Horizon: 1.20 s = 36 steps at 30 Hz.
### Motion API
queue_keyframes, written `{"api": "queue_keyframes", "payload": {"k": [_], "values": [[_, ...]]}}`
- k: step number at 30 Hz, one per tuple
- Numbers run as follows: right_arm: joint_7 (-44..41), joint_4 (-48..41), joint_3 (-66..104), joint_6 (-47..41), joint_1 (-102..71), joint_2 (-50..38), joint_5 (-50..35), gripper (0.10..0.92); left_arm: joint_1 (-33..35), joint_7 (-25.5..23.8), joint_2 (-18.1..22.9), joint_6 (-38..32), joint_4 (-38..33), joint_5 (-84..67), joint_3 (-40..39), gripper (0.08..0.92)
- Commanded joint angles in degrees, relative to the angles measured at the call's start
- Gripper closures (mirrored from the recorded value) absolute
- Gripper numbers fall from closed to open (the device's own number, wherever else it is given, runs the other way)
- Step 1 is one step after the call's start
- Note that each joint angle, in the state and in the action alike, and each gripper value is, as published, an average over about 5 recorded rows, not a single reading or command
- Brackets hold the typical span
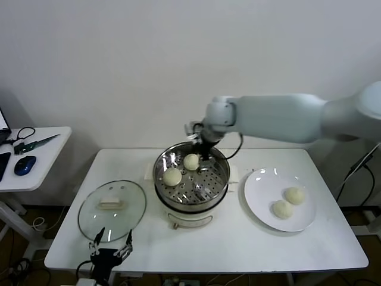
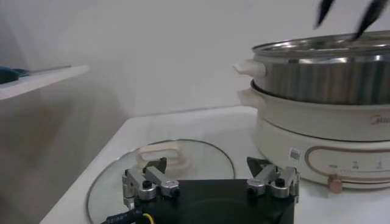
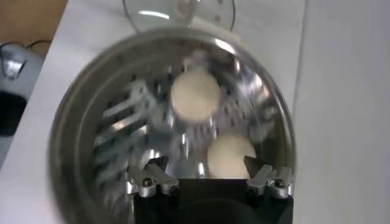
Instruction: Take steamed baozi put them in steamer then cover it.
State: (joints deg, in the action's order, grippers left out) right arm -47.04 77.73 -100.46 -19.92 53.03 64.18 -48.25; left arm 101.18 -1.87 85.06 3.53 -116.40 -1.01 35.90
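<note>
With its jaws spread above the bun [image 1: 191, 161] at the steamer's [image 1: 164, 179] 12 o'clock, the right gripper [image 1: 204, 156] should be lifted straight up before the plate [image 1: 259, 205] is approached.

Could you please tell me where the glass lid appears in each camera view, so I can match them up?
Head view: the cover lies flat on the table, left of the steamer.
Left wrist view: just beyond the left gripper.
Right wrist view: partly visible beyond the steamer's rim.
Shared landmark: the steamer.
</note>
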Motion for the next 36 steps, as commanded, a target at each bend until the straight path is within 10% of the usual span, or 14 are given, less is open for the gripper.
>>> {"api": "queue_keyframes", "payload": {"k": [1,12,36], "values": [[-10.31,10.50,-14.72,7.24,15.83,-22.42,7.84,0.203,-0.26,-0.06,-0.02,0.21,0.06,-0.06,-0.08,0.177],[-5.60,9.47,-5.90,5.76,-6.63,-40.64,29.17,0.203,-0.29,-0.09,0.01,0.34,0.08,-0.12,0.06,0.177],[-1.06,-6.86,25.93,2.87,-41.80,-29.87,33.24,0.203,0.58,-0.01,0.83,-0.12,0.49,-0.07,1.07,0.177]]}}
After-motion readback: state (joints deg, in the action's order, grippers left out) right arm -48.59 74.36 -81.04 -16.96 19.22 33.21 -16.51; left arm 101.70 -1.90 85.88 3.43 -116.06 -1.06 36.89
